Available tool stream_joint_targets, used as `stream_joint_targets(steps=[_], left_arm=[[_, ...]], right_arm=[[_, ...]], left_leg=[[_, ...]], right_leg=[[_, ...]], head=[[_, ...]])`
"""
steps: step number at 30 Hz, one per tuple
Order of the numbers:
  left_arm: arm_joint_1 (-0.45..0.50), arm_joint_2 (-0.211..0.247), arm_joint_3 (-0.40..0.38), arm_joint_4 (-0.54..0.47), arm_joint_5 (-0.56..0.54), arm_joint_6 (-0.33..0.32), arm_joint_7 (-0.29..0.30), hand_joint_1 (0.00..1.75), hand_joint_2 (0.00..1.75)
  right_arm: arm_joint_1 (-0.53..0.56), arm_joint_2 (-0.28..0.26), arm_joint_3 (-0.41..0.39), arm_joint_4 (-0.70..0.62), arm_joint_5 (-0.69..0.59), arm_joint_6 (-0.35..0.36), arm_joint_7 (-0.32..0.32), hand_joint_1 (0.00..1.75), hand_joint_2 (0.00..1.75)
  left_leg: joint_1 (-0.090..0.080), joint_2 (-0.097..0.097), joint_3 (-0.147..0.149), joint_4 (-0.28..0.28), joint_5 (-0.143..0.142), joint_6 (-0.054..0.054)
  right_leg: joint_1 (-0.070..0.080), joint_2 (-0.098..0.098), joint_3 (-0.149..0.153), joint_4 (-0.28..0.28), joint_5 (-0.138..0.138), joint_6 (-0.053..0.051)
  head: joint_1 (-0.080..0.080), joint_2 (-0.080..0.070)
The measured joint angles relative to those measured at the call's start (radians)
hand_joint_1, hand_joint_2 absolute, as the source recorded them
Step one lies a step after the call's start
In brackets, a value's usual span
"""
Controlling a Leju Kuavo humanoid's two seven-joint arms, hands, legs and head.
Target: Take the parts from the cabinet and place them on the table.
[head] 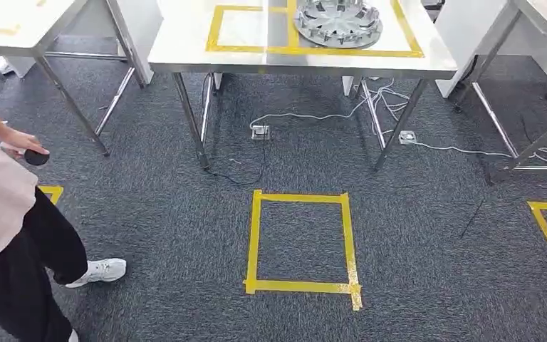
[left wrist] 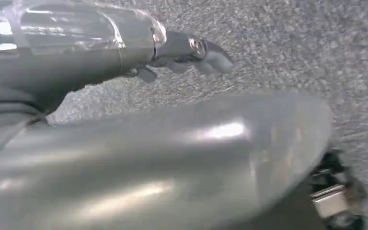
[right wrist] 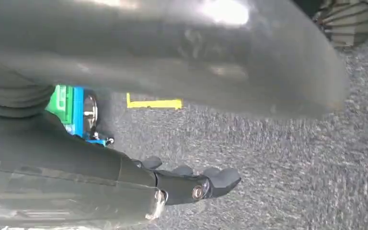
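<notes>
A person (head: 7,221) is seen at left holding a small black object (head: 36,158). A ribbed metal part (head: 337,19) lies on the steel table (head: 185,43). The left hand (left wrist: 191,50) and right hand (right wrist: 191,184) hang empty over carpet, fingers loosely extended.

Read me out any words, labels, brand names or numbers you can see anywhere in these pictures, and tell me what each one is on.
No text can be read anywhere.
Green and blue part by the right hand: no legible marking, too blurred.
Round metal part on the table: no lettering.
Yellow tape square on the floor: plain tape, no writing.
</notes>
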Motion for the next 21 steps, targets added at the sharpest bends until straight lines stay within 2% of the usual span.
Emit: stream_joint_targets(steps=[1, 2, 3, 5, 6, 7, 8, 9, 11, 12, 14, 15, 16, 17, 18, 19, 21], left_arm=[[0.000, -0.001, 0.000, 0.000, 0.000, 0.000, 0.000, 0.00, 0.00], [-0.002, -0.002, 0.000, 0.000, -0.001, 0.000, 0.000, 0.00, 0.00], [-0.003, -0.002, 0.000, 0.000, -0.001, 0.000, 0.000, 0.00, 0.00], [-0.002, -0.002, 0.000, 0.000, -0.002, 0.000, 0.000, 0.00, 0.00], [-0.001, -0.002, 0.000, 0.000, -0.002, 0.000, 0.001, 0.00, 0.00], [-0.001, -0.001, 0.000, 0.000, -0.003, 0.000, 0.000, 0.00, 0.00], [-0.001, -0.001, 0.000, 0.000, -0.003, 0.000, 0.000, 0.00, 0.00], [-0.001, -0.001, 0.000, 0.000, -0.003, 0.000, 0.000, 0.00, 0.00], [-0.002, -0.002, 0.000, 0.000, -0.005, 0.000, 0.000, 0.00, 0.00], [-0.003, -0.004, 0.000, 0.000, -0.005, 0.000, 0.000, 0.00, 0.00], [-0.004, -0.005, 0.000, 0.000, -0.006, 0.000, 0.000, 0.00, 0.00], [-0.003, -0.005, 0.000, 0.000, -0.006, 0.000, 0.001, 0.00, 0.00], [-0.003, -0.005, 0.000, 0.000, -0.006, 0.000, 0.001, 0.00, 0.00], [-0.003, -0.005, 0.000, 0.000, -0.006, 0.000, 0.001, 0.00, 0.00], [-0.003, -0.005, 0.000, 0.000, -0.006, 0.000, 0.001, 0.00, 0.00], [-0.004, -0.005, 0.000, 0.000, -0.006, 0.000, 0.001, 0.00, 0.00], [-0.002, -0.004, 0.000, 0.000, -0.006, 0.000, 0.003, 0.00, 0.00]], right_arm=[[0.000, -0.001, 0.000, 0.000, 0.000, 0.000, 0.000, 0.00, 0.00], [0.001, -0.001, 0.001, 0.000, -0.002, 0.000, 0.000, 0.00, 0.00], [0.001, 0.001, 0.004, 0.000, -0.003, 0.000, 0.000, 0.00, 0.00], [0.001, -0.002, 0.007, 0.000, -0.005, 0.000, 0.000, 0.00, 0.00], [0.001, -0.001, 0.009, 0.000, -0.009, 0.000, 0.000, 0.00, 0.00], [0.003, -0.001, 0.012, 0.000, -0.011, 0.000, 0.000, 0.00, 0.00], [0.005, -0.002, 0.015, 0.000, -0.011, -0.001, 0.000, 0.00, 0.00], [0.005, -0.002, 0.016, 0.000, -0.011, -0.002, 0.000, 0.00, 0.00], [0.004, -0.002, 0.018, 0.000, -0.013, -0.004, 0.000, 0.00, 0.00], [0.003, -0.005, 0.020, 0.000, -0.014, -0.005, 0.000, 0.00, 0.00], [0.001, -0.005, 0.024, 0.000, -0.014, -0.006, 0.000, 0.00, 0.00], [0.002, -0.005, 0.024, 0.000, -0.014, -0.008, 0.000, 0.00, 0.00], [0.003, -0.005, 0.024, 0.000, -0.014, -0.008, 0.000, 0.00, 0.00], [0.004, -0.004, 0.025, 0.000, -0.017, -0.008, 0.000, 0.00, 0.00], [0.003, -0.004, 0.025, 0.000, -0.020, -0.008, 0.000, 0.00, 0.00], [0.002, -0.004, 0.026, 0.000, -0.021, -0.009, 0.000, 0.00, 0.00], [0.003, -0.004, 0.027, 0.000, -0.021, -0.009, 0.000, 0.00, 0.00]], left_leg=[[0.005, 0.000, -0.001, -0.005, 0.005, 0.008], [0.009, 0.001, -0.002, -0.007, 0.010, 0.014], [0.009, 0.002, -0.005, -0.007, 0.012, 0.018], [0.009, 0.004, -0.011, -0.007, 0.014, 0.022], [0.009, 0.005, -0.014, -0.006, 0.015, 0.023], [0.009, 0.006, -0.015, -0.006, 0.016, 0.023], [0.008, 0.006, -0.014, -0.006, 0.016, 0.023], [0.007, 0.005, -0.012, -0.006, 0.016, 0.023], [0.006, 0.004, -0.008, -0.007, 0.017, 0.022], [0.004, 0.003, -0.009, -0.007, 0.018, 0.018], [0.003, 0.002, -0.021, -0.005, 0.024, 0.005], [0.004, 0.003, -0.022, -0.008, 0.027, -0.001], [0.003, 0.005, -0.020, -0.011, 0.030, -0.007], [0.005, 0.004, -0.023, -0.004, 0.019, -0.012], [0.003, 0.002, -0.033, 0.019, -0.004, -0.016], [0.004, 0.001, -0.060, 0.073, -0.044, -0.018], [0.004, -0.001, -0.127, 0.224, -0.115, -0.024]], right_leg=[[0.000, 0.000, -0.001, 0.002, 0.000, 0.003], [0.000, 0.003, -0.006, 0.014, -0.015, 0.011], [-0.004, 0.003, -0.024, 0.056, -0.052, 0.020], [-0.008, 0.003, -0.086, 0.204, -0.133, 0.031], [-0.008, 0.003, -0.115, 0.273, -0.160, 0.033], [-0.009, 0.003, -0.128, 0.308, -0.164, 0.034], [-0.009, 0.003, -0.117, 0.293, -0.141, 0.033], [-0.008, 0.003, -0.086, 0.234, -0.100, 0.028], [-0.006, 0.004, 0.004, 0.051, -0.008, 0.013], [-0.003, 0.006, 0.025, 0.009, -0.015, 0.005], [0.001, 0.005, 0.024, -0.007, -0.020, -0.006], [0.003, 0.005, 0.021, -0.007, -0.018, -0.008], [0.002, 0.005, 0.022, -0.016, -0.012, -0.014], [-0.008, 0.001, 0.029, -0.034, 0.001, -0.018], [-0.007, 0.000, 0.029, -0.041, 0.005, -0.024], [-0.007, 0.000, 0.025, -0.041, 0.009, -0.029], [-0.005, -0.001, 0.019, -0.037, 0.009, -0.029]], head=[[0.000, 0.000], [-0.001, 0.000], [0.006, 0.000], [0.008, 0.000], [0.008, 0.000], [0.008, 0.000], [0.008, 0.000], [0.010, 0.000], [0.010, 0.000], [0.010, 0.000], [0.011, 0.000], [0.011, 0.000], [0.012, 0.000], [0.012, 0.000], [0.010, 0.000], [0.006, 0.000], [-0.001, 0.000]])
